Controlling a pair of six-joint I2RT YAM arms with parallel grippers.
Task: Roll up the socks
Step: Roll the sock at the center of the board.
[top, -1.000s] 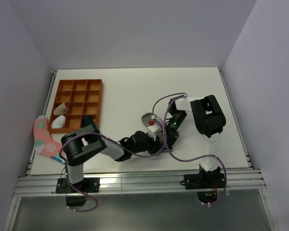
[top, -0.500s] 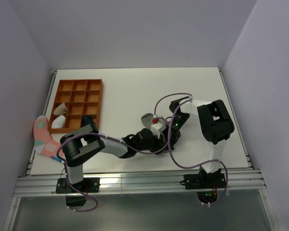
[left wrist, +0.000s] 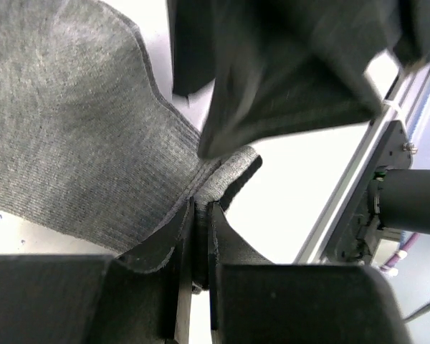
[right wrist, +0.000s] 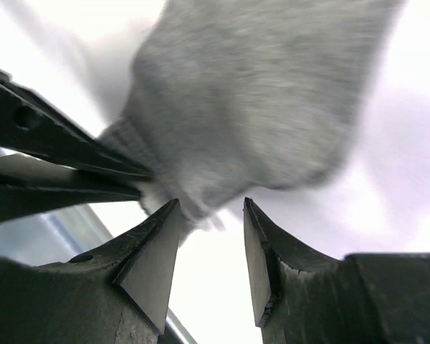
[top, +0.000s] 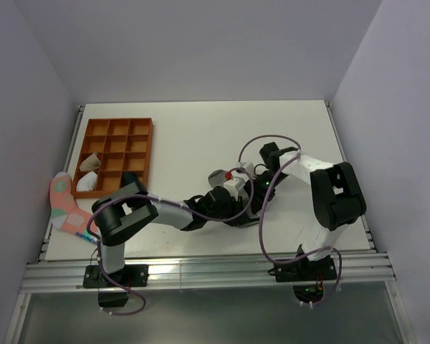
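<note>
- The grey sock (left wrist: 72, 129) is seen near the middle of the counter (top: 201, 136), between the two hands.
- The left hand (left wrist: 198, 208) is closed narrowly on the grey sock, with a fold of its ribbed edge pinched between the fingers.
- The right hand (left wrist: 294, 64) is seen above the grey sock in the left wrist view. It is blurred, and its edge lies over the grey ribbing.
- The right hand (right wrist: 209, 208) is held partly spread. Nothing is gripped between its fingers, and the grey sock is just ahead of their tips.
- An orange tray (top: 119, 120) is set at the counter's far left, and pale bundles (top: 89, 172) are held in its left-hand compartments.
- A pink sock (top: 63, 201) is draped at the counter's left edge, beside the tray's near corner.
</note>
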